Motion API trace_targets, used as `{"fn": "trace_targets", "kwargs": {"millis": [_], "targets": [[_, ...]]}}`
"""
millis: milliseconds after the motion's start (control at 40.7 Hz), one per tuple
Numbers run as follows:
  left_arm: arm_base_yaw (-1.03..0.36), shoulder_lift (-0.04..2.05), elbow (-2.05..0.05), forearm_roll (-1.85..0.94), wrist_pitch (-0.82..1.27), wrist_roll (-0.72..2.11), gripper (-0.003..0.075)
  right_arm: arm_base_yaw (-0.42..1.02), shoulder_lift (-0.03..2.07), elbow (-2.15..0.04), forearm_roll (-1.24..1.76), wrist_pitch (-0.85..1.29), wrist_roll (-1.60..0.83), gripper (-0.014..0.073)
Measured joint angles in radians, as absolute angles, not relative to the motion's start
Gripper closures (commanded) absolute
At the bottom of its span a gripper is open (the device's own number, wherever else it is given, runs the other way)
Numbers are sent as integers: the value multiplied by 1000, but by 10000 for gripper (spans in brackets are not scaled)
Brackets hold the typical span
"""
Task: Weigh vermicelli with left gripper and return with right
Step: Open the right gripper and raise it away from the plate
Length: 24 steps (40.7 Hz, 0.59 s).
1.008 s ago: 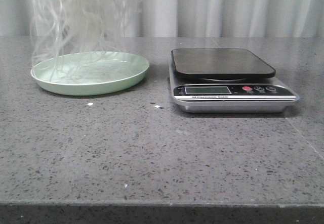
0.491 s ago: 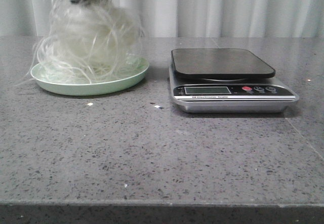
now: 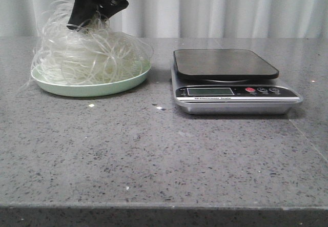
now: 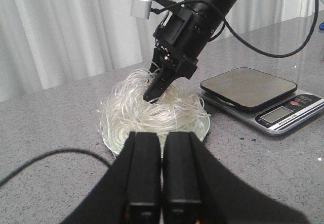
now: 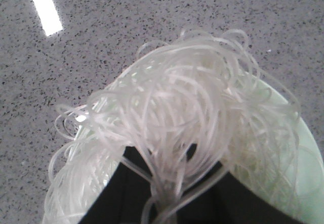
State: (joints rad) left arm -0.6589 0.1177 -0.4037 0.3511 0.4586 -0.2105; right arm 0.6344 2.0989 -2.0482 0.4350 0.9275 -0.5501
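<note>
The vermicelli (image 3: 92, 58), a fluffy nest of translucent whitish strands, rests on the pale green plate (image 3: 92, 89) at the far left. My right gripper (image 3: 82, 22) reaches down into the top of the nest. In the right wrist view its fingers (image 5: 164, 183) are shut on a bunch of strands (image 5: 192, 97) over the plate (image 5: 309, 168). My left gripper (image 4: 162, 135) is shut and empty, held back from the plate (image 4: 205, 133). It faces the nest (image 4: 152, 115) and the right gripper (image 4: 150, 95). It does not show in the front view.
A silver kitchen scale with a bare dark platform (image 3: 225, 63) stands right of the plate, its display facing front. It also shows in the left wrist view (image 4: 248, 85). A few small crumbs (image 3: 91, 105) lie on the grey speckled table. A cable (image 4: 50, 158) crosses the table near my left gripper.
The vermicelli has come down from hanging above the plate and now rests on it. My right gripper has lowered into the front view with it.
</note>
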Motion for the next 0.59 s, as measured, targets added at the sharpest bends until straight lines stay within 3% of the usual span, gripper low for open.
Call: {"fn": "trace_targets", "kwargs": {"millis": [270, 590], "targets": [[-659, 118, -404, 351, 459, -211, 583, 634, 2099, -2060, 433, 933, -550, 141], [-659, 118, -404, 351, 459, -211, 583, 634, 2099, -2128, 432, 936, -550, 118]]}}
